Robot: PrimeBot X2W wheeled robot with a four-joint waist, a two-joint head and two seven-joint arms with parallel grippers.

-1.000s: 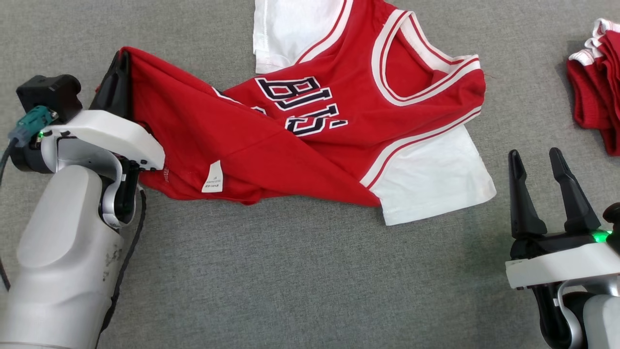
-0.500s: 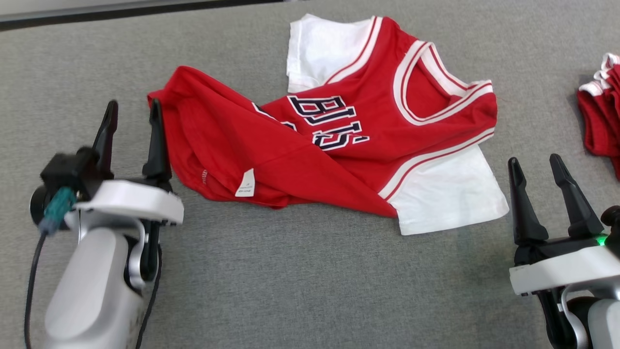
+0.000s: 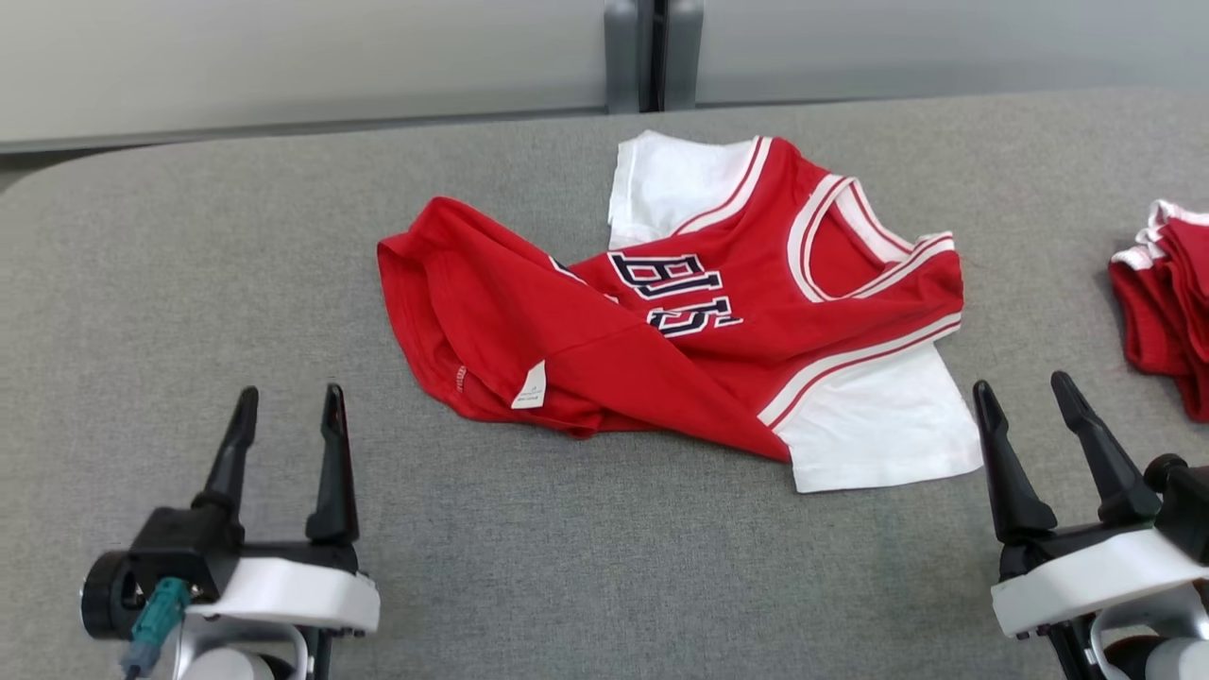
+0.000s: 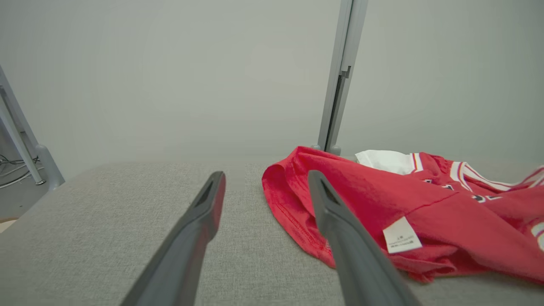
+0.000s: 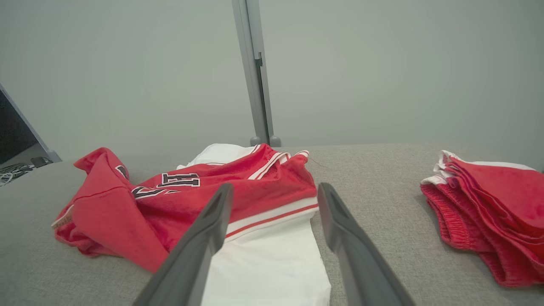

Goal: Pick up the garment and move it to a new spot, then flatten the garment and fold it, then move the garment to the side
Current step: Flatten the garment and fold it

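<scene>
Jersey: crumpled, table centre. Left gripper, 7 o'clock: jaws apart, empty. Right gripper, 4 o'clock: jaws apart, empty.

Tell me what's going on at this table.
A two-armed robot is working on a red jersey that lies rumpled on the grey table. Its hem is flipped over the lettering, with the tag showing, so it is neither flat nor neatly folded. The left gripper and right gripper are both open, holding nothing, on the near side of the jersey. A red pile sits at the right.
</scene>
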